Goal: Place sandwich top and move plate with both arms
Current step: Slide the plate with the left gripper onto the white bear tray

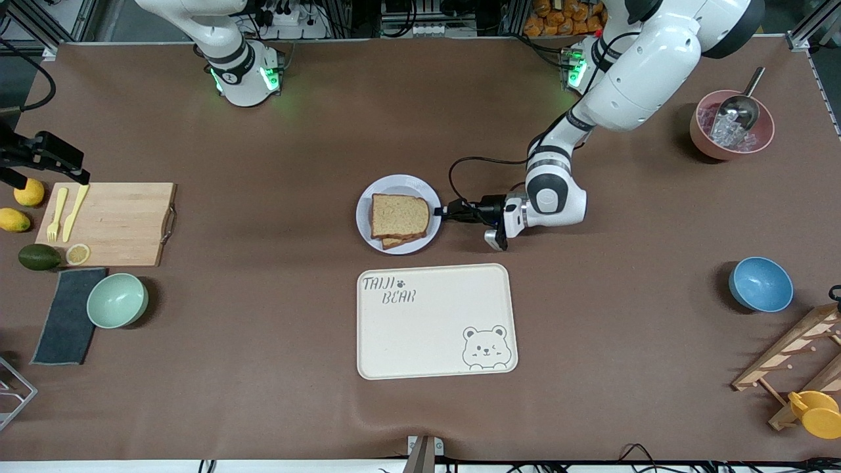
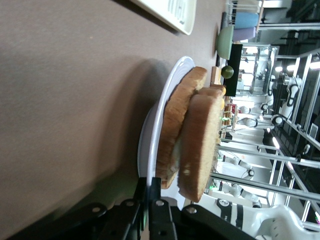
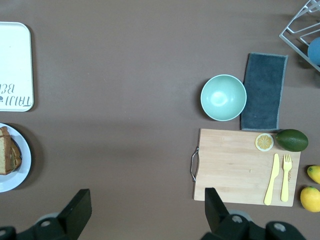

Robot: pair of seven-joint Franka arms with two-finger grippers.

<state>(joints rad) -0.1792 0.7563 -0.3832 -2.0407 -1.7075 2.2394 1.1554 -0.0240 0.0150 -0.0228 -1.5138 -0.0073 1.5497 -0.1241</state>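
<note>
The pale round plate (image 1: 364,217) sits mid-table, farther from the front camera than the tray. On it lies a sandwich, its plain brown sandwich top (image 1: 399,214) resting on the lower slice. My left gripper (image 1: 439,212) is low at the plate's edge toward the left arm's end. In the left wrist view the left gripper (image 2: 154,182) is shut on the thin plate rim (image 2: 162,105), with the sandwich top (image 2: 200,145) just past it. My right gripper (image 3: 146,200) hangs open, holding nothing, over bare table between the plate (image 3: 22,167) and the cutting board (image 3: 235,165).
A cream bear tray (image 1: 433,322) lies just nearer the camera than the plate. Toward the right arm's end are a cutting board (image 1: 112,223) with cutlery, fruit, a mint bowl (image 1: 117,300) and a dark cloth (image 1: 66,315). A blue bowl (image 1: 760,284), pink ice bowl (image 1: 730,125) and wooden rack (image 1: 795,361) stand toward the left arm's end.
</note>
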